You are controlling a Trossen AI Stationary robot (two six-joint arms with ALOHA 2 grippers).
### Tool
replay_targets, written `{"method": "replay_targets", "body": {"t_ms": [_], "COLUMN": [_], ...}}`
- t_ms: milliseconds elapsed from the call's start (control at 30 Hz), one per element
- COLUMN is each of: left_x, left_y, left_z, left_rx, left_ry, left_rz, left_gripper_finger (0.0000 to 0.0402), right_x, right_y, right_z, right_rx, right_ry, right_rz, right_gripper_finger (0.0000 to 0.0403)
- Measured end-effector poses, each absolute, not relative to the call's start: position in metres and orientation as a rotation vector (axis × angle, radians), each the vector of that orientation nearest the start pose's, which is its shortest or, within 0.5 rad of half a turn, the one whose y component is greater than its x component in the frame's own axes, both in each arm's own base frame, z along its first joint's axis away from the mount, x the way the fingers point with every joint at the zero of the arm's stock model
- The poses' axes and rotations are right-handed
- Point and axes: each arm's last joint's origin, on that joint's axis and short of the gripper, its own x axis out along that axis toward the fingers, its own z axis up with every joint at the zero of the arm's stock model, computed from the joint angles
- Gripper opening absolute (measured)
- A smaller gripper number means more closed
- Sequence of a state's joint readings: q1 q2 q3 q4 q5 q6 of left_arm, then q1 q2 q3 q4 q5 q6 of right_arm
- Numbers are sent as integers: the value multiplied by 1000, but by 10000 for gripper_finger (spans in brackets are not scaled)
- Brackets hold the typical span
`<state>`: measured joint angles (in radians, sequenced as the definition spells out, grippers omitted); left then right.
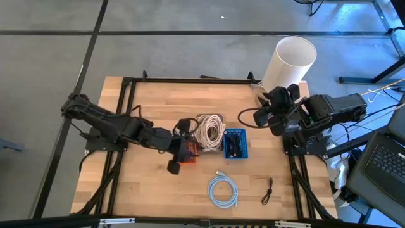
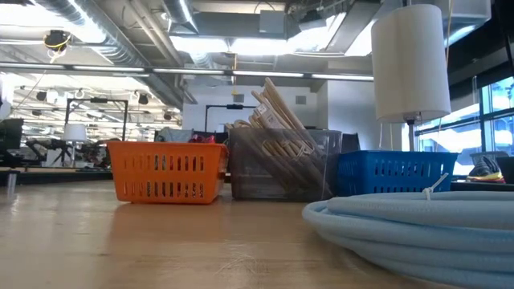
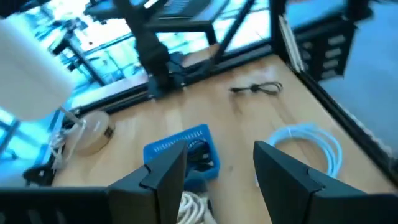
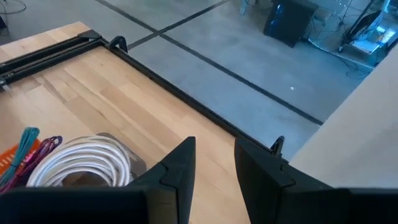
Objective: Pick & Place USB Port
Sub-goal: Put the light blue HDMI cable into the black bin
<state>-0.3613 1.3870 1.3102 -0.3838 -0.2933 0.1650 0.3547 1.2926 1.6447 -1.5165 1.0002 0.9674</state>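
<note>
Hovering mid-frame in the high view, left gripper [image 1: 179, 154] over orange basket [image 1: 188, 151]; right gripper [image 1: 276, 106] parked right. Low view: blue basket [image 2: 393, 173] right of centre. Left wrist view: fingers [image 3: 163, 177] spread, empty; dark USB cables [image 3: 200, 154] in blue basket, likely light, flexible, best pinched across the body. Right wrist view: fingers [image 4: 180, 163] slightly parted.

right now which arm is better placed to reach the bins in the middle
Left. The left gripper hangs open over the orange bin, beside the blue bin. The right gripper waits folded by the table's right edge.
</note>
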Motion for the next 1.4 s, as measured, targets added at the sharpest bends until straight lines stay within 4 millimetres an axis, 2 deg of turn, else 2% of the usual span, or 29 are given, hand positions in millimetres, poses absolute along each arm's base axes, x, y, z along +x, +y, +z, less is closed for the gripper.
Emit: {"method": "replay_targets", "body": {"t_ms": [133, 333, 500, 633, 733, 833, 1000, 1133, 1400], "left_x": [289, 250, 222, 200, 182, 168, 157, 154, 153], "left_y": [-103, -84, -79, -83, -85, -86, -91, -94, -96], "left_z": [380, 421, 433, 434, 430, 426, 427, 427, 427], "left_rx": [199, 26, -59, -58, -54, -37, -4, -10, -3], "left_ry": [382, 249, 203, 242, 301, 345, 353, 345, 352], "left_rz": [85, 434, 483, 437, 411, 392, 352, 345, 319], "left_gripper_finger": [180, 180, 180, 180, 180, 180, 180, 180, 180], "right_x": [190, 195, 200, 207, 222, 244, 276, 294, 321], "right_y": [45, 58, 78, 110, 140, 168, 196, 203, 196], "right_z": [420, 417, 421, 414, 392, 360, 304, 279, 246], "right_rx": [184, 305, 444, 503, 507, 492, 449, 477, 590], "right_ry": [606, 855, 884, 866, 912, 995, 1148, 1164, 1282], "right_rz": [-827, -451, -205, -204, -270, -345, -438, -495, -554], "right_gripper_finger": [113, 113, 113, 111, 103, 93, 81, 81, 107]}}
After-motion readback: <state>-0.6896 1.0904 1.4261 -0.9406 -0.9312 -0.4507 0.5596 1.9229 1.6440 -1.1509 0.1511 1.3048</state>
